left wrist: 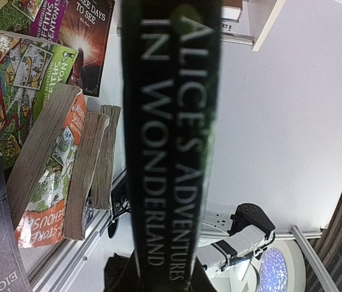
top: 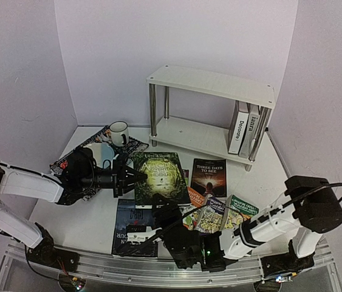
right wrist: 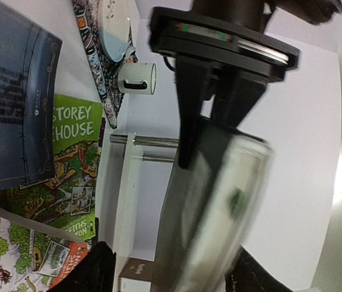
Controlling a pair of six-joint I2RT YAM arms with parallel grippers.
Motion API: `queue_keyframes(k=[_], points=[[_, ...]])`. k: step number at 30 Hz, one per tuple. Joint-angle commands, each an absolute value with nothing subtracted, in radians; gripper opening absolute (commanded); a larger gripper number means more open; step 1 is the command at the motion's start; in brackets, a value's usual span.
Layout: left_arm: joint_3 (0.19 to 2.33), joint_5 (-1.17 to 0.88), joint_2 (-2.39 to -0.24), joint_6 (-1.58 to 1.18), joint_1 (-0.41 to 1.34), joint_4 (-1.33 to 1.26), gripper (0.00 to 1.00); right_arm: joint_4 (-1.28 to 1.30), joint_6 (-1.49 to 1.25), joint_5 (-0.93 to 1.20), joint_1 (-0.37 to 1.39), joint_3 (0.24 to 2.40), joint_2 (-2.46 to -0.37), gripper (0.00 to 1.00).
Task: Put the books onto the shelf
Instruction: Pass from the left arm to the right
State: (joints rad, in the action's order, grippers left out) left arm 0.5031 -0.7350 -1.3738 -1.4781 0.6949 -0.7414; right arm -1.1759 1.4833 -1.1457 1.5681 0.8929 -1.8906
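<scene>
The left pincer [top: 129, 177] is closed narrow on one edge of the dark green Alice book [top: 161, 176] and holds it up off the tabletop [top: 92, 219]. The right pincer [top: 158, 202] is at the near edge of this book. Its fingers [right wrist: 102, 267] stand apart, one on each side of the book, with a gap on one side. The other books [top: 210, 210] lie flat just beside the right pincer. The shelf [top: 210, 82] stands well beyond both pincers, with two white books [top: 243, 126] upright on its lower board.
</scene>
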Motion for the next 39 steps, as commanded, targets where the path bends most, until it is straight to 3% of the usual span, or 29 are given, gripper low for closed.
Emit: queue_keyframes(k=[1, 13, 15, 22, 25, 29, 36, 39], points=[[0.528, -0.744, -1.326, -1.496, 0.698, -0.854, 0.0, -1.616, 1.762, -1.174, 1.544, 0.962, -1.987, 0.57], [0.516, -0.738, -1.325, -1.496, 0.698, -0.854, 0.0, -1.728, 1.832, -1.183, 1.532, 0.989, -2.003, 0.27], [0.517, -0.738, -1.326, -1.495, 0.698, -0.853, 0.0, -1.729, 1.834, -1.187, 1.53, 0.98, -1.995, 0.27], [0.518, -0.738, -1.327, -1.489, 0.698, -0.854, 0.0, -1.73, 1.83, -1.212, 1.525, 0.958, -1.967, 0.39], [0.517, -0.738, -1.328, -1.487, 0.698, -0.854, 0.0, -1.73, 1.829, -1.22, 1.522, 0.948, -1.958, 0.52], [0.517, -0.738, -1.327, -1.487, 0.698, -0.854, 0.0, -1.73, 1.816, -1.231, 1.515, 0.928, -1.938, 0.58], [0.516, -0.739, -1.324, -1.488, 0.698, -0.854, 0.0, -1.729, 1.807, -1.242, 1.503, 0.9, -1.925, 0.35], [0.511, -0.737, -1.322, -1.487, 0.698, -0.854, 0.0, -1.729, 1.803, -1.245, 1.503, 0.898, -1.922, 0.16]])
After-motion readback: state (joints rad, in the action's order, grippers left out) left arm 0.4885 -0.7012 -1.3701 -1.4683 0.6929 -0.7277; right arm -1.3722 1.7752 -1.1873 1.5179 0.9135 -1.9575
